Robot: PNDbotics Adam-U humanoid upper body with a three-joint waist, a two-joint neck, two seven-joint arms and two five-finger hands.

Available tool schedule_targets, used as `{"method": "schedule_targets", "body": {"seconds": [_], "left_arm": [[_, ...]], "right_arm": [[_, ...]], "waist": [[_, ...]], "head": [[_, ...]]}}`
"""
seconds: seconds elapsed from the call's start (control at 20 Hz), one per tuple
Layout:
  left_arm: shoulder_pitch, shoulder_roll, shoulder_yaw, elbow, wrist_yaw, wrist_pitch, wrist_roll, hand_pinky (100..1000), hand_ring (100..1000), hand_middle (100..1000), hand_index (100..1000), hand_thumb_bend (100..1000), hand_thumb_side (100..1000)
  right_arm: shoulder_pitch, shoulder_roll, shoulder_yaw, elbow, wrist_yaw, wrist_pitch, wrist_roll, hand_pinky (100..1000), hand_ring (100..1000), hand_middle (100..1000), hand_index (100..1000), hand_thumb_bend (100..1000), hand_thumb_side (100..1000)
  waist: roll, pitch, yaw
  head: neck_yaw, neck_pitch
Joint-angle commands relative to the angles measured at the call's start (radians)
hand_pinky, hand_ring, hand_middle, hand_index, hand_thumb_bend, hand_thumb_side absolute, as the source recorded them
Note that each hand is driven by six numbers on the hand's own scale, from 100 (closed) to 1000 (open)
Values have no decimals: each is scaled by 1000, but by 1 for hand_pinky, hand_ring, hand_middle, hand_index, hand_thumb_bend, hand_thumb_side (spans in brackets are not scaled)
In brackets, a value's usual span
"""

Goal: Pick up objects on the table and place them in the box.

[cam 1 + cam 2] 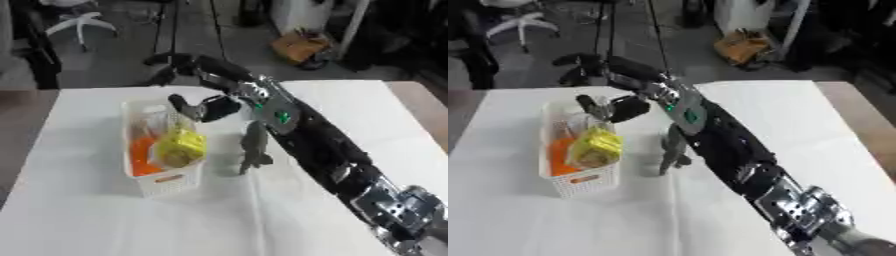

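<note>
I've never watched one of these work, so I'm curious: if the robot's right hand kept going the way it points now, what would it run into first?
Probably nothing on the table. The right hand reaches toward the view's left and hangs at the basket's far end, near its rim, so it would likely pass above the rim and the yellow packet inside. Its exact height above them is unclear.

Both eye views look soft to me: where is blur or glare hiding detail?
Left eye view: the right hand over the white slatted plastic box is smeared and dark; the grey toy shark stays readable. Right eye view: the white tablecloth is bright and featureless; no hard glare.
</note>
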Motion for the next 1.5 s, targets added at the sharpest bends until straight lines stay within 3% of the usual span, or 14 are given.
{"method": "schedule_targets", "body": {"seconds": [0.05,0.1,0.35,0.4,0.65,1.05,1.5], "left_arm": [[-5,31,16,-5,-8,-2,10,453,742,846,875,403,1000],[-4,32,18,-4,-10,-2,11,452,744,848,875,405,1000],[9,43,32,1,-28,-4,14,451,763,863,881,409,1000],[11,44,34,2,-32,-5,14,450,773,871,885,411,1000],[18,46,44,10,-56,-6,1,447,783,880,888,416,1000],[25,45,60,32,-76,-8,8,447,814,916,900,417,1000],[28,44,64,52,-80,-6,25,444,803,912,897,417,1000]], "right_arm": [[17,-60,-29,-87,-58,13,-2,837,828,1000,898,100,515],[35,-71,-36,-112,-80,20,-2,833,825,1000,896,100,519],[192,-172,-124,-278,-372,112,77,754,757,1000,882,100,572],[217,-185,-142,-307,-422,128,102,683,671,962,866,100,605],[340,-203,-225,-422,-608,180,178,635,635,930,850,100,575],[446,-172,-294,-515,-695,202,229,617,633,920,846,100,566],[491,-153,-331,-551,-682,219,223,619,637,914,842,100,495]], "waist": [[1,-30,-12],[2,-29,-18],[8,-19,-62],[9,-17,-68],[16,-5,-103],[26,5,-146],[32,4,-154]], "head": [[18,-6],[25,-6],[65,-9],[71,-9],[108,-18],[113,-35],[118,-28]]}}
